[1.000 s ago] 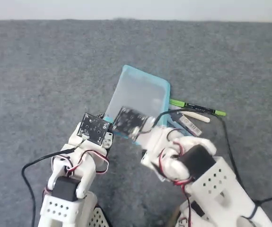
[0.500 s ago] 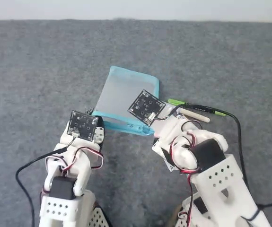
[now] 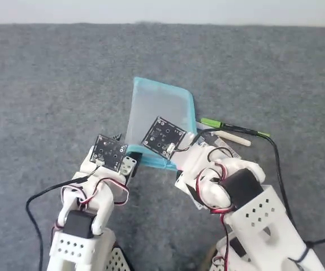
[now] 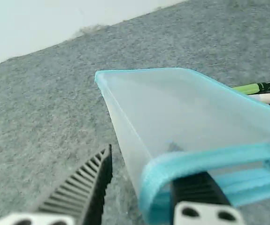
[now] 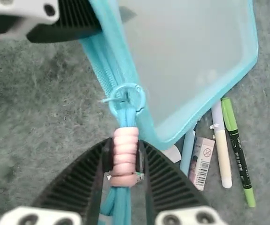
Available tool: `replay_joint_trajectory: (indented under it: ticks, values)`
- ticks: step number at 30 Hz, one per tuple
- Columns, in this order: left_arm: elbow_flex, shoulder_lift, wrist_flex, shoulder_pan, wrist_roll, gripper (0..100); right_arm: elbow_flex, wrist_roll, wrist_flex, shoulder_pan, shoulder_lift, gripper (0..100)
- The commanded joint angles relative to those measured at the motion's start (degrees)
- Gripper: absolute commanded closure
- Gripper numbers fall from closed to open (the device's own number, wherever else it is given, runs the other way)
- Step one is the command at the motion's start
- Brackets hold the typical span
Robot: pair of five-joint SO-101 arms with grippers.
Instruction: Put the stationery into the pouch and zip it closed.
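pouch (image 3: 161,110): translucent, teal-edged, tilted; pink zip pull (image 5: 124,152) pinched in my right gripper (image 5: 124,157) | green pen (image 5: 236,143), white pen (image 5: 222,151), eraser (image 5: 202,162): lying just beside it, outside

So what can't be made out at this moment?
- Pouch contents: left wrist view, the frosted wall blurs the inside.
- Left gripper: left wrist view, one fingertip is hidden behind the pouch's blue rim.
- Zipper: right wrist view, its far end is cut off by the picture's edge.
- Blue pen: right wrist view, one end lies under the pouch's corner.
- Barcoded packet: high view, partly behind the right arm.
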Motion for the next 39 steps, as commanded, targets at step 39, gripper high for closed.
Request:
replay_joint_trajectory:
  ticks: [39]
  values:
    - [-1.2, -0.7, -5.5, -9.2, 5.4, 99, 0.5, 3.4, 2.3, 15.2, -1.8, 94.5]
